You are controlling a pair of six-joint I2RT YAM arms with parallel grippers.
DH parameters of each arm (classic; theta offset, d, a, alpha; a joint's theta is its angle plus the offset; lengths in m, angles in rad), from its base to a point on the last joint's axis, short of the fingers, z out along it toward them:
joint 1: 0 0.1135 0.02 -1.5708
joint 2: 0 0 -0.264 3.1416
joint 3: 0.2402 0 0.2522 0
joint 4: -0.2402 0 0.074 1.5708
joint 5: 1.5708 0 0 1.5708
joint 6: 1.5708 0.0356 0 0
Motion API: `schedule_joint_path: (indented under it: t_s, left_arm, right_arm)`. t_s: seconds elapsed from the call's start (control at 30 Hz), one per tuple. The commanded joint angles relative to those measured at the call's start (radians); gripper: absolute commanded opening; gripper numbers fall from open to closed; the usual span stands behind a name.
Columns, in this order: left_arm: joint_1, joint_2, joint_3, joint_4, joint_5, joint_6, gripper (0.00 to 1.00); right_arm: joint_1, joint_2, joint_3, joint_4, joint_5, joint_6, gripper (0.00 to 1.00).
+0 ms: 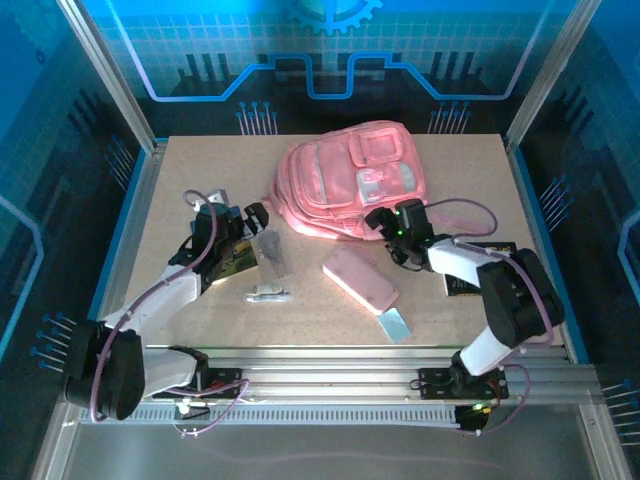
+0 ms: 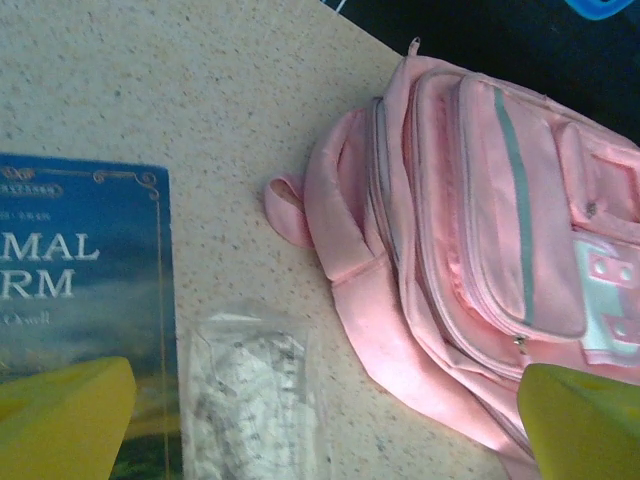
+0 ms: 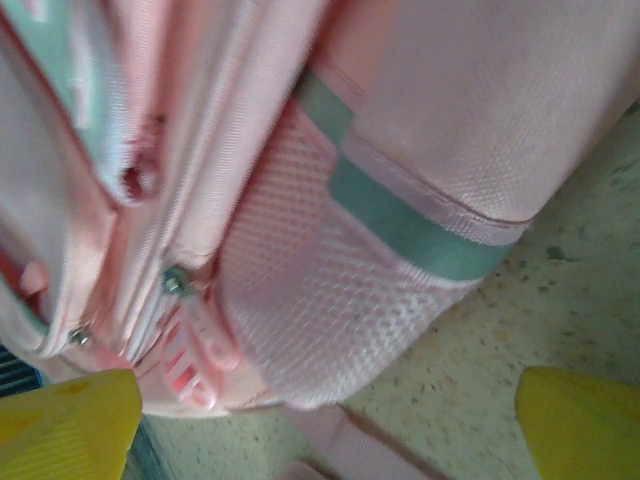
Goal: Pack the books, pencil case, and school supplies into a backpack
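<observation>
1. The pink backpack (image 1: 345,180) lies flat at the far middle of the worktop (image 1: 200,160), its front pockets facing up.
2. The left arm (image 1: 165,295) reaches toward the near-left side of the backpack. The left jaws stand wide open and hold nothing, and their yellow fingertips (image 2: 60,420) sit at the two bottom corners of the left wrist view.
3. Below the left jaws lies a book (image 2: 85,290) with a blue cover. The clear packet (image 2: 250,400) of dark bits lies just to its right, and a strap loop (image 2: 285,205) of the backpack is close by.
4. The right arm (image 1: 500,300) reaches to the near edge of the backpack. The right jaws are wide open and empty, with a fingertip on each side of the mesh side pocket (image 3: 310,320). I cannot tell whether they touch the fabric.
5. The pencil case (image 1: 360,278) lies on the worktop between the arms, nearer than the backpack and apart from it.
6. The pale blue rectangle (image 1: 396,325) lies just beside the pencil case's near-right end. The white-silver stick (image 1: 270,294) lies to the case's left, near the packet.
7. A second book (image 1: 462,284) lies at the right, partly under the right arm.
8. All of these things are outside the backpack.
</observation>
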Motion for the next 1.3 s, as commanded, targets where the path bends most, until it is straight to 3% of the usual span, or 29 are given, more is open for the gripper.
schedule_joint_path:
  t_s: [0.0,0.03,0.13,0.17,0.23,0.4,0.67,0.87,1.07,1.17,1.2,1.27]
  left_arm:
    - [-0.016,-0.032,-0.043,0.028,0.053,-0.094,0.99]
    - [-0.021,-0.031,-0.05,0.037,0.061,-0.109,0.99]
    - [-0.038,-0.014,-0.054,0.06,0.08,-0.128,0.99]
    - [-0.042,-0.005,-0.052,0.065,0.081,-0.13,0.99]
    - [-0.048,0.022,-0.048,0.086,0.078,-0.137,0.99]
    - [-0.049,0.13,0.005,0.158,0.066,-0.153,0.99]
    - [-0.049,0.403,0.211,0.245,0.075,-0.179,0.99]
    - [-0.064,0.603,0.368,0.258,0.146,-0.19,0.99]
    - [-0.116,0.779,0.543,0.142,0.154,-0.153,0.96]
    - [-0.134,0.853,0.625,0.115,0.193,-0.146,0.82]
    - [-0.138,0.875,0.649,0.106,0.205,-0.146,0.64]
    - [-0.144,0.89,0.671,0.088,0.209,-0.145,0.18]
  right_arm:
    - [0.012,0.103,0.006,0.22,0.024,0.146,0.87]
    - [0.012,0.129,0.012,0.253,0.023,0.152,0.81]
    - [-0.004,0.185,0.035,0.34,0.003,0.126,0.4]
    - [-0.01,0.194,0.039,0.358,-0.008,0.111,0.31]
    - [-0.028,0.198,0.06,0.347,-0.025,0.07,0.0]
    - [-0.092,0.14,0.094,0.286,-0.108,-0.061,0.0]
    - [-0.25,-0.035,0.099,-0.017,-0.275,-0.385,0.0]
    - [-0.409,0.03,0.244,-0.302,-0.571,-0.669,0.0]
    - [-0.419,0.064,0.302,-0.405,-0.583,-0.79,0.0]
    - [-0.419,0.071,0.313,-0.416,-0.577,-0.809,0.0]
    - [-0.42,0.077,0.319,-0.42,-0.575,-0.814,0.0]
    - [-0.421,0.096,0.337,-0.431,-0.573,-0.822,0.0]
